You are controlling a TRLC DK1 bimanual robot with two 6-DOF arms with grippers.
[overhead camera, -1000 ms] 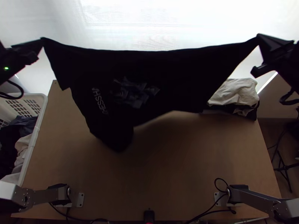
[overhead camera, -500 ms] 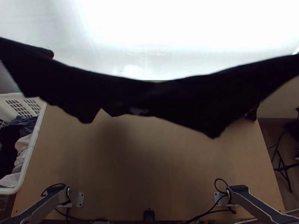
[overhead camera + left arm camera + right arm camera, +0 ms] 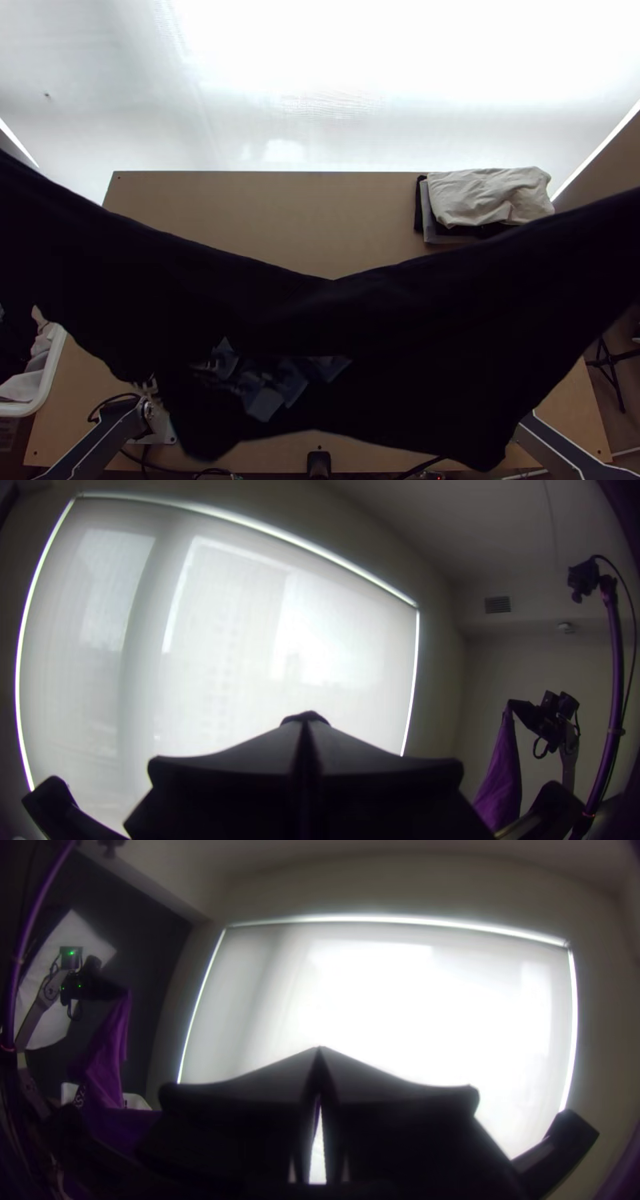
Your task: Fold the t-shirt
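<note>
Black t-shirt (image 3: pixel 400 320) hangs unfolded above the near half of the table (image 3: pixel 240 208), a sagging span of cloth whose upper edge dips over the table's middle and whose pale print (image 3: pixel 268 388) droops toward the near edge. From my remote station, I have the left gripper (image 3: pixel 305 725) clenched on one end of the shirt, up beyond the table's left side, and the right gripper (image 3: pixel 320 1051) clamped on the other, up beyond its right side. Folded cloths (image 3: pixel 490 196) lie at the table's far right corner; a white basket (image 3: pixel 54 368) of laundry stands against its left side.

I judge the work to be at its opening stage, spreading the shirt before any fold. The fabric looks light, soft and limp, likely to swing and to crease if dropped in a heap. These two upper ends seem the right holds; I should lower them evenly, lay the hem on the table first, then regrip at the lower corners.
</note>
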